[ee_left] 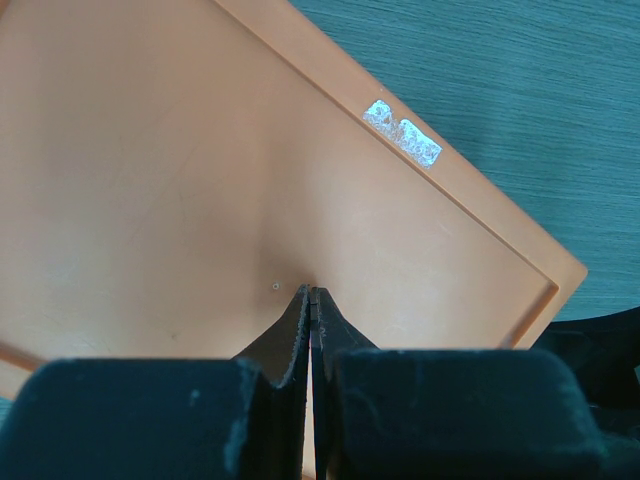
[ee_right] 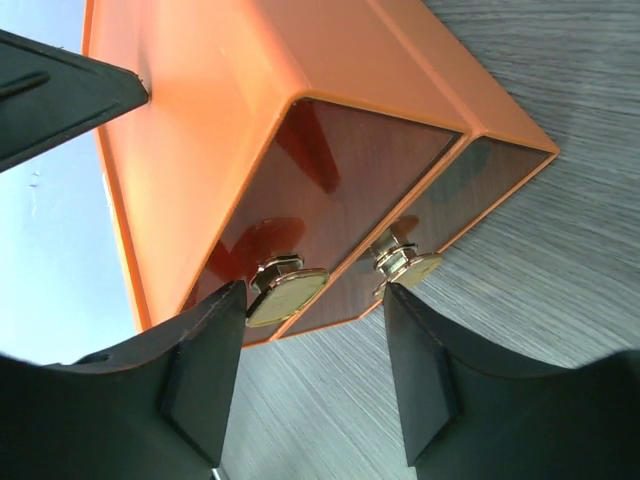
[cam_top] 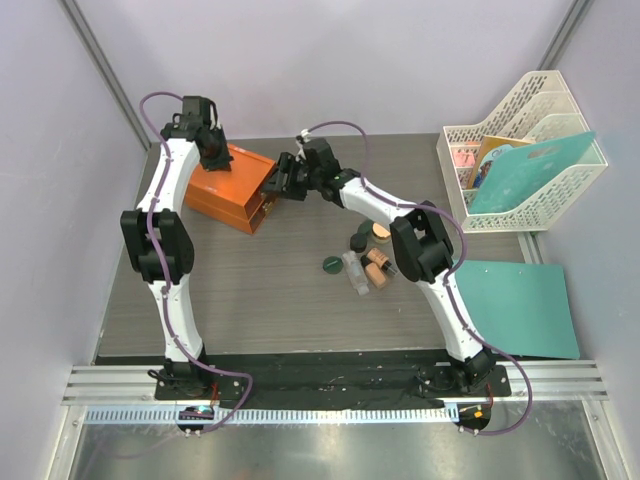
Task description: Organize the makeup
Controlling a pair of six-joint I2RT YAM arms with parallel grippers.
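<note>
While the clear tube [cam_top: 355, 272] lies lengthwise near-to-far, left jaws are closed, right jaws open.

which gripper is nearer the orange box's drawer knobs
Right. The right gripper is open just in front of the knobs; the left gripper sits shut on top of the orange box.

The makeup [cam_top: 359, 241] lies in a small cluster right of the middle of the table [cam_top: 280, 300]. A dark green disc [cam_top: 330, 265] lies flat at the cluster's left. Just right of it, a clear tube [cam_top: 355, 272] lies on its side. Farther back sit a dark round jar [cam_top: 358, 239] and a tan-lidded round jar [cam_top: 381, 231], side by side. Two tan-and-black cylinders [cam_top: 377, 276] lie on their sides right of the tube.
</note>
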